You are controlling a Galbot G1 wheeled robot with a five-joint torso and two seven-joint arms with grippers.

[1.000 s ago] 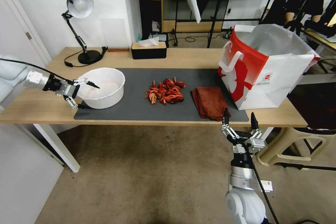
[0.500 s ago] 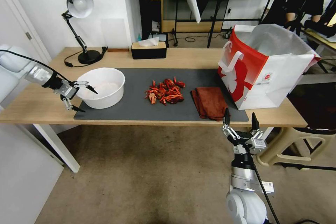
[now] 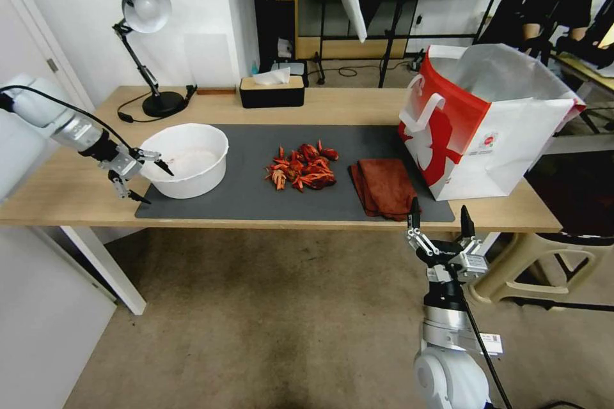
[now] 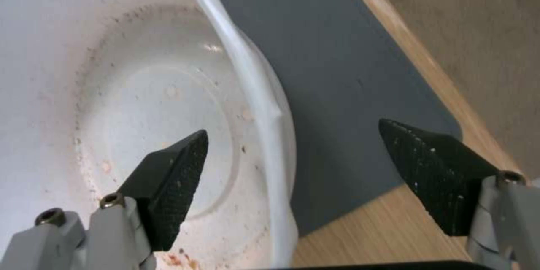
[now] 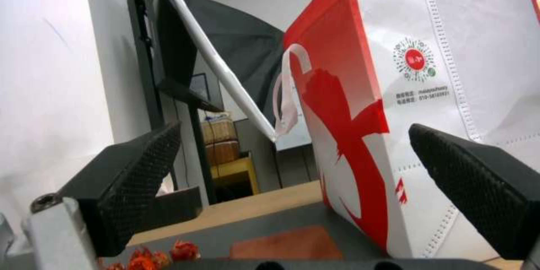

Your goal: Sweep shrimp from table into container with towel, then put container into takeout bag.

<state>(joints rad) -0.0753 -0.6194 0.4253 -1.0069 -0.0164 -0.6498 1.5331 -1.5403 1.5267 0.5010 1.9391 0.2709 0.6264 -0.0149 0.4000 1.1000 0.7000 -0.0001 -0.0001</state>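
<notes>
While the shrimp point(image 3: 302, 168) lie in a red heap in the middle of the grey mat point(image 3: 256, 198) on the desk point(image 3: 77, 195), the white container point(image 3: 187, 160) sits to their left. The left pincer point(image 3: 151, 182) is spread wide around its left rim. Just right of the shrimp lies the towel point(image 3: 384, 186), then the takeout bag point(image 3: 486, 128). The right pincer point(image 3: 438, 220) hangs spread open near the desk's front edge.
</notes>
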